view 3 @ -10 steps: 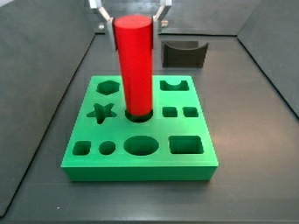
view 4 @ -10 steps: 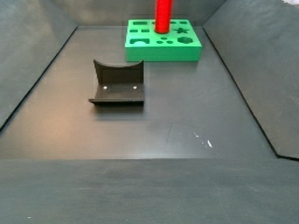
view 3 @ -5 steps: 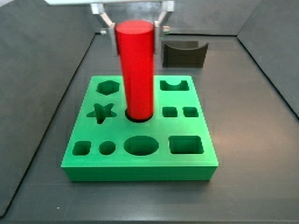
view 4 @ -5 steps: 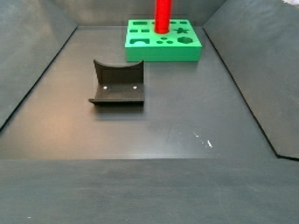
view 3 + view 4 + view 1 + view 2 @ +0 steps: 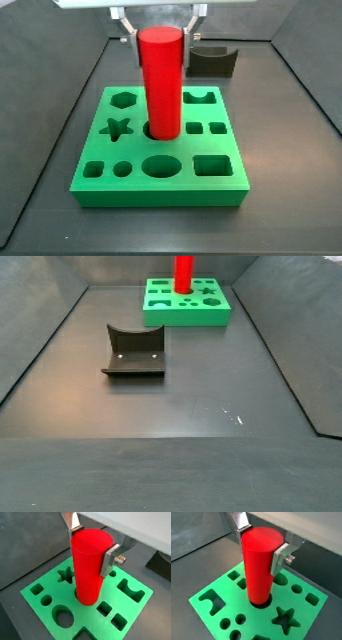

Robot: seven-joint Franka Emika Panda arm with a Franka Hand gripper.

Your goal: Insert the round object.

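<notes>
The round object, a tall red cylinder (image 5: 160,80), stands upright with its lower end partly over the round centre hole of the green block (image 5: 214,190). It also shows in both wrist views (image 5: 90,567) (image 5: 258,567) and in a side view (image 5: 183,273). My gripper (image 5: 160,28) is directly above it. Its silver fingers (image 5: 110,559) (image 5: 280,557) straddle the cylinder's top, pressed against its sides. The jaws are closed on the cylinder. The block's other shaped holes, such as a star (image 5: 284,618), are empty.
The dark fixture (image 5: 134,351) stands on the grey floor away from the green block (image 5: 187,306); it also shows behind the block (image 5: 211,60). Grey walls enclose the floor on all sides.
The cylinder has shifted a little to one side of the round hole. My gripper has lowered slightly, with its fingers still at the cylinder's top.
</notes>
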